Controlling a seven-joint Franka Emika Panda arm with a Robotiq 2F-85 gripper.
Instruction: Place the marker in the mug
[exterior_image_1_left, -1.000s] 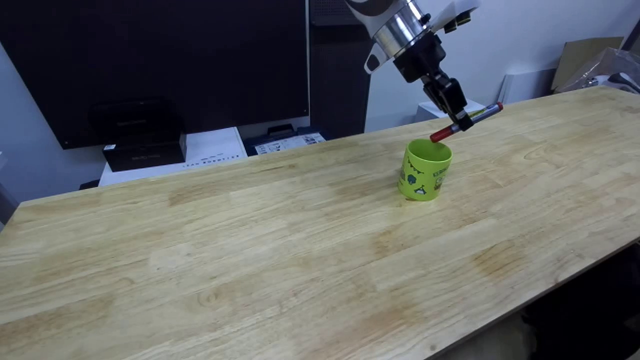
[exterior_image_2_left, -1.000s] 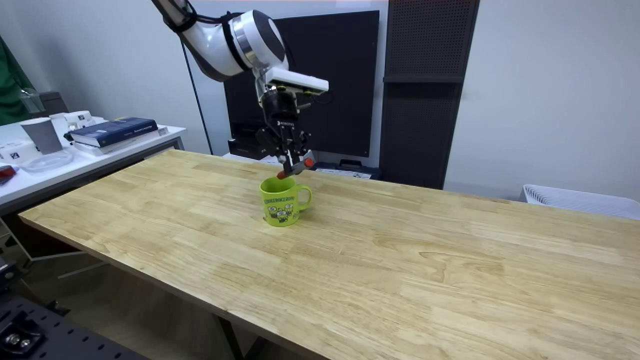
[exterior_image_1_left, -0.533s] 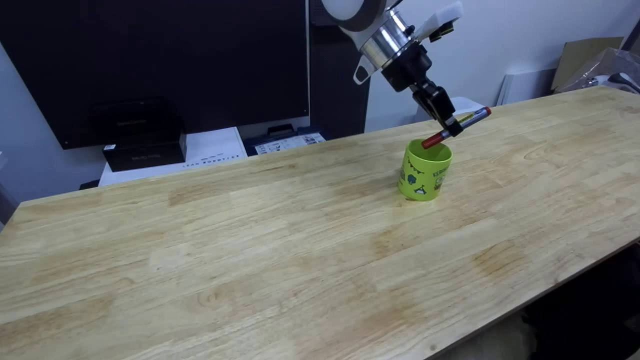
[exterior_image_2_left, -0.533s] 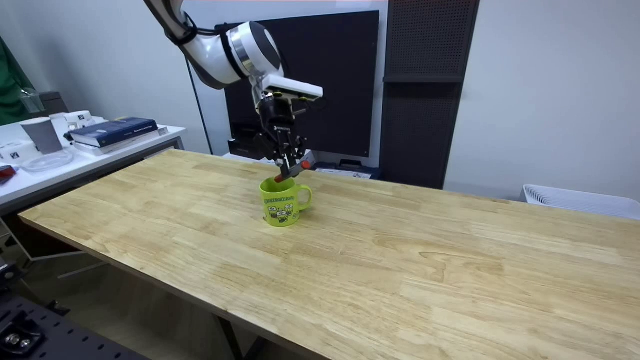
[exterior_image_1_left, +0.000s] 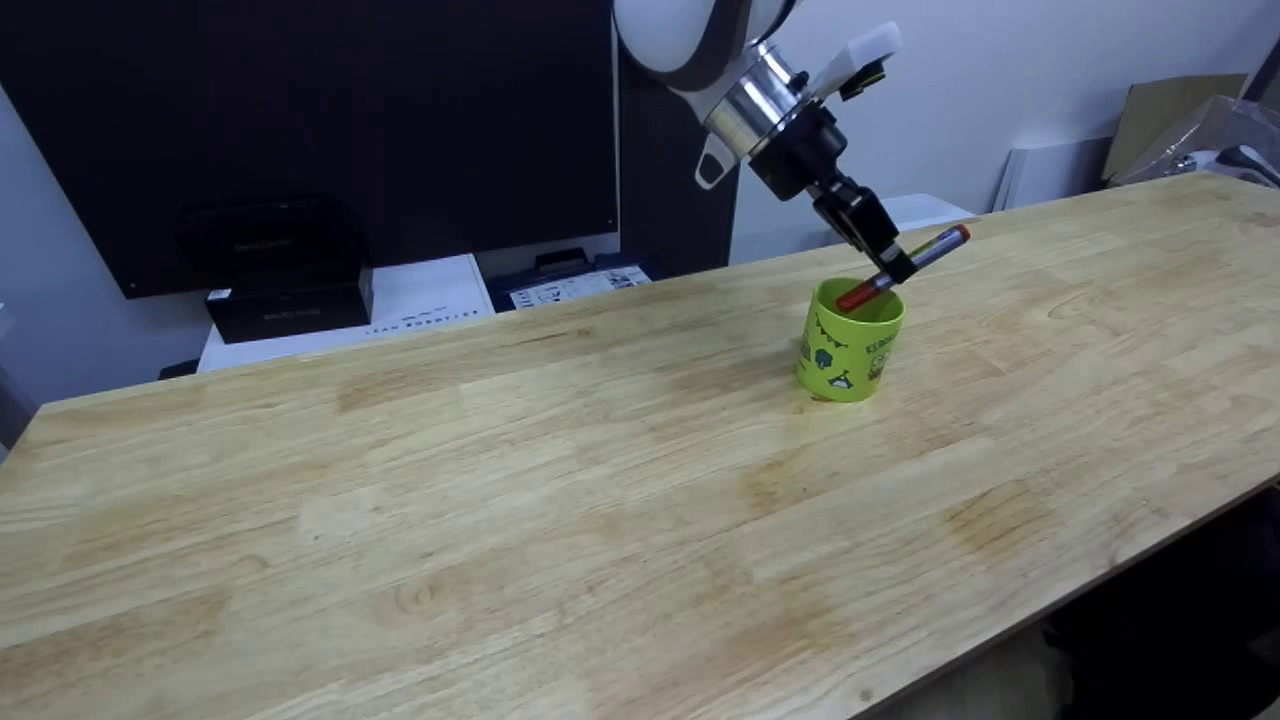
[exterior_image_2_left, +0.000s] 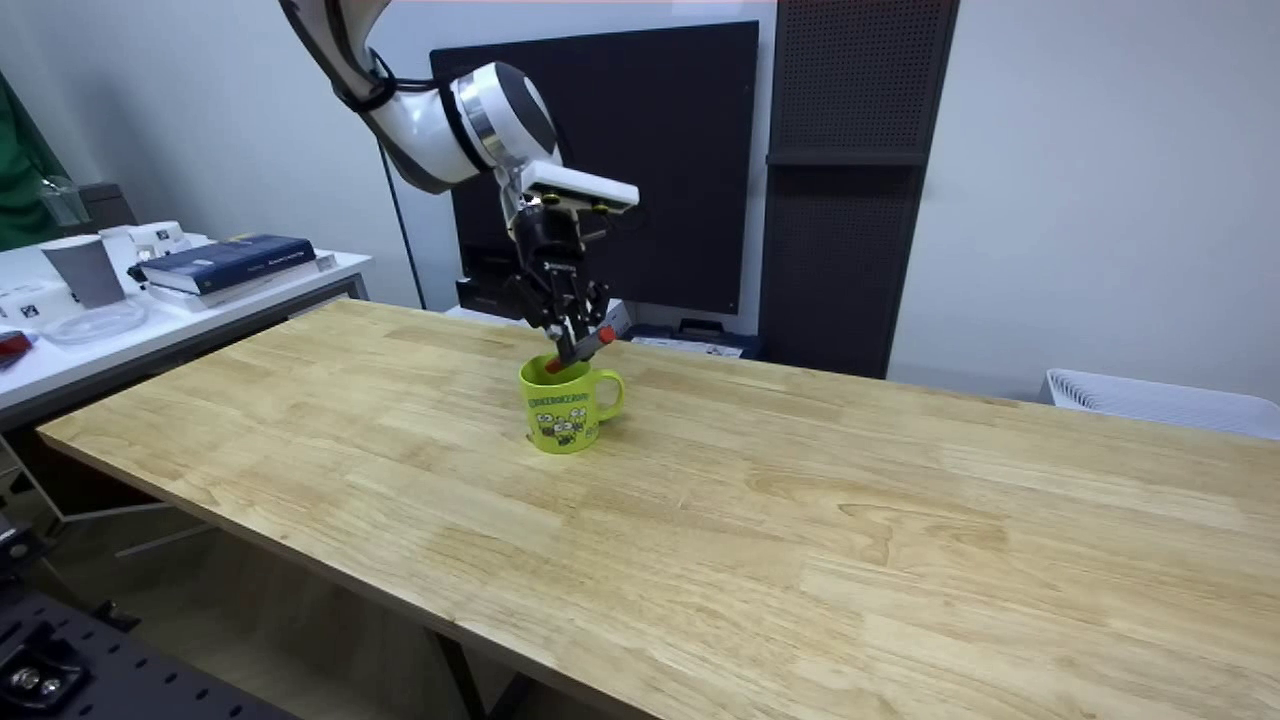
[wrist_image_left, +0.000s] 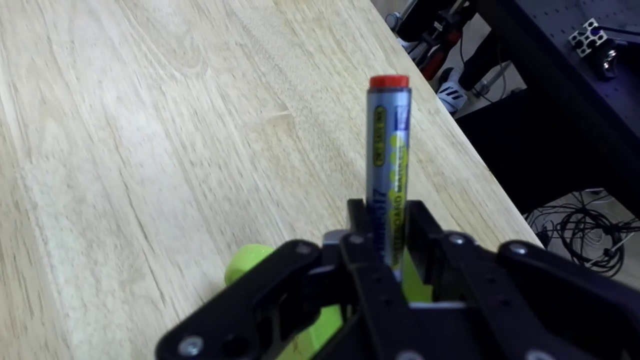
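The lime-green mug (exterior_image_1_left: 848, 352) stands upright on the table in both exterior views (exterior_image_2_left: 560, 418), its handle (exterior_image_2_left: 610, 395) showing in one of them. My gripper (exterior_image_1_left: 897, 268) is just above the mug's rim, shut on the marker (exterior_image_1_left: 938, 248). The marker is silver with red ends and is held tilted. Its lower red end lies within the mug's opening in both exterior views; how deep, I cannot tell. In the wrist view the marker (wrist_image_left: 388, 155) stands up between the fingertips (wrist_image_left: 384, 212). The gripper hides most of the mug (wrist_image_left: 247, 261) there.
The wooden table (exterior_image_1_left: 500, 500) carries the mug. A black box (exterior_image_1_left: 290, 312) and white boxes stand behind the table. A side table with a blue book (exterior_image_2_left: 228, 263) and a grey cup (exterior_image_2_left: 85, 272) is beyond the table's end.
My gripper has moved down toward the mug with the marker in it. The marker's red end has gone from above the rim to within the mug's opening. The mug has not moved.
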